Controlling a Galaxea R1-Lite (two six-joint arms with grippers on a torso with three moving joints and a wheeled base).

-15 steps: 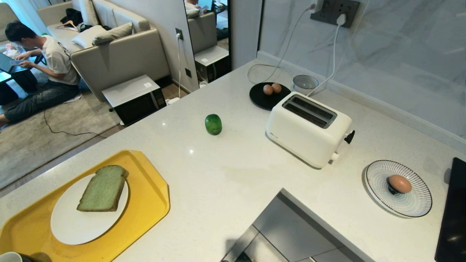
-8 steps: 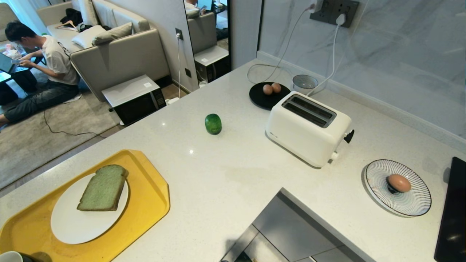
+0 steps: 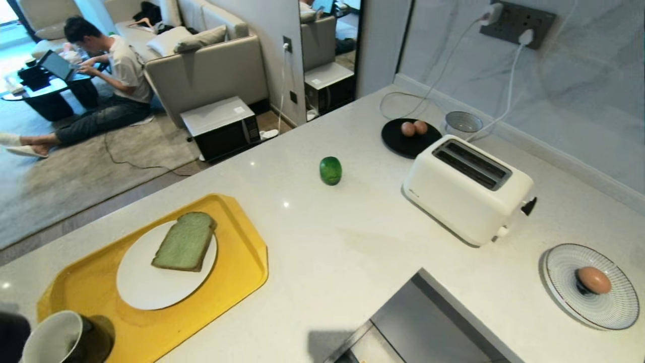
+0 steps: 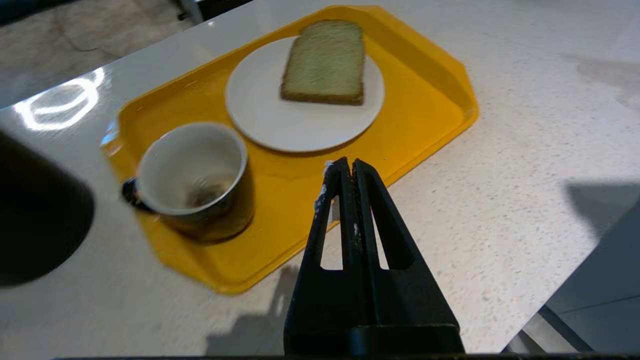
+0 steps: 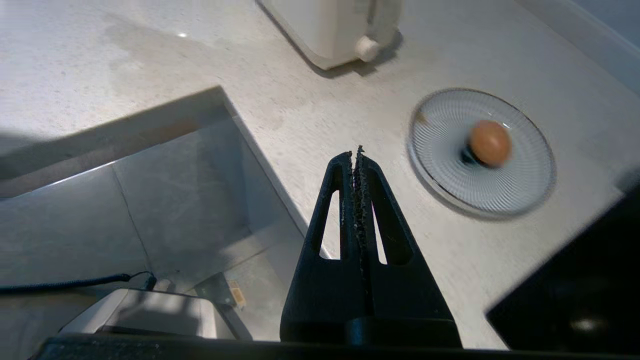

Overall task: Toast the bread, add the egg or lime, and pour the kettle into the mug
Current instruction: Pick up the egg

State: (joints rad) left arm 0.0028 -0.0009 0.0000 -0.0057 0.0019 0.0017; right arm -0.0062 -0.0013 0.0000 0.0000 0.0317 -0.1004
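On the surface I see bread on a white plate in the yellow tray, mug beside it, lime mid-surface, egg on a striped plate past the toaster. Left tool and right tool both pressed together, holding nothing.

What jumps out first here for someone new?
The yellow tray at the counter's near left, carrying the green bread on a white plate with the mug beside it. Next, the white toaster mid-counter, with the lime standing alone to its left. An egg sits on a striped plate at the far right.
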